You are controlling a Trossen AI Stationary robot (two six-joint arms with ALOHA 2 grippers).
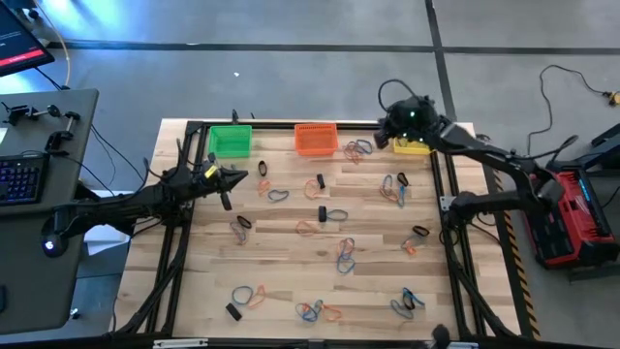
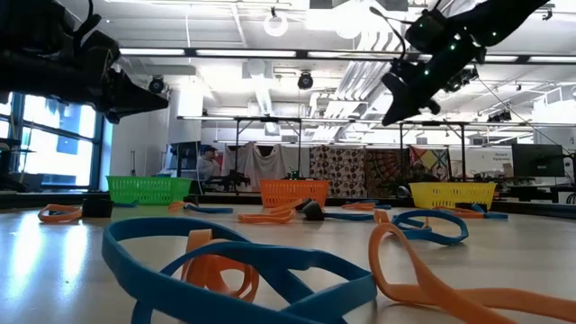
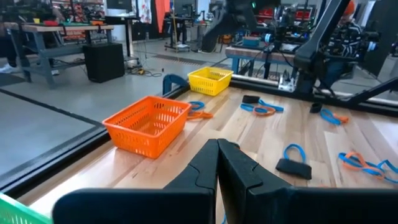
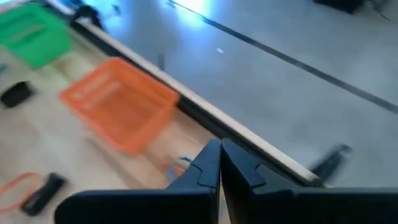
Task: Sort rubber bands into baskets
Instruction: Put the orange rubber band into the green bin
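Rubber bands, orange, blue and black, lie scattered flat over the wooden table. Along the far edge stand the green basket, the orange basket and the yellow basket. My right gripper hangs in the air between the orange and yellow baskets, slanting down, shut, with nothing showing between its fingers. My left gripper waits shut and level over the table's left part, near the green basket, also with nothing in it.
A black metal frame runs along the table's sides. A desk with a keyboard stands off the left edge and a red case off the right. Bands lie close to the near edge.
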